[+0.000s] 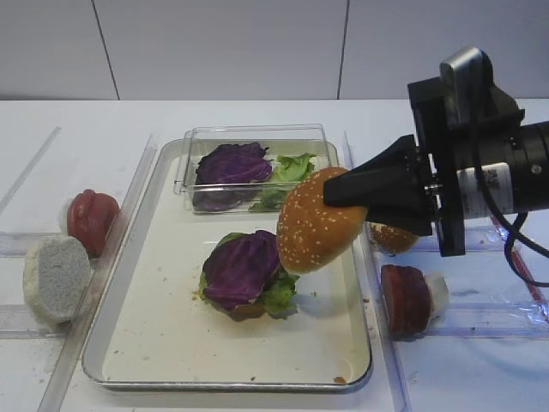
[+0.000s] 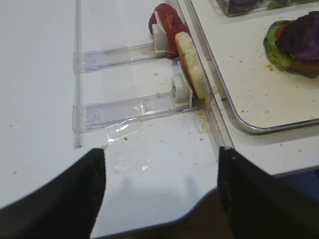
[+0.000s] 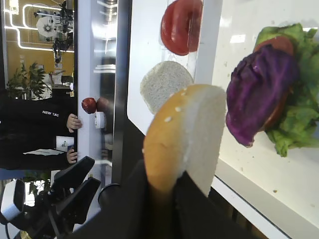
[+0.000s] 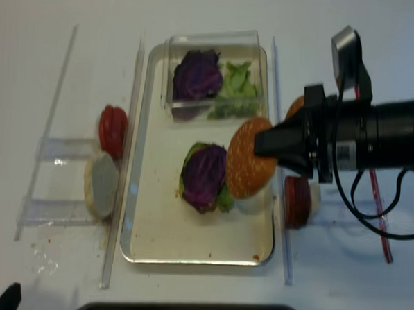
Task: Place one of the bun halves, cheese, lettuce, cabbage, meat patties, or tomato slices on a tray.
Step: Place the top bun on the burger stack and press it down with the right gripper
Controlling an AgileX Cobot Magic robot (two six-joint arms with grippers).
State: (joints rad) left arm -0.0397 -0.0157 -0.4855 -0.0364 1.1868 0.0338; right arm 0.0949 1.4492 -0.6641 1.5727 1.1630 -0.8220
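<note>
The tray (image 1: 154, 343) lies nearest, the cabbage (image 1: 243, 266) stack on it. The right tool (image 1: 330, 196) is clamped on the bun half (image 1: 313, 233) (held above the tray); better lower it centred over the stack before letting go.

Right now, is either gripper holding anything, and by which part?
The right gripper pinches the sesame bun top by its edge, above the tray. The left gripper is open and holds nothing.

Right arm (image 1: 506, 176): black, cylindrical, white label with dark print. Grey camera block (image 1: 467, 77) on top. Black cables (image 1: 515, 232) looping underneath. Right gripper (image 1: 343, 190): matte black, wedge-shaped. Left gripper (image 2: 162, 191): two black fingers, edges only.
</note>
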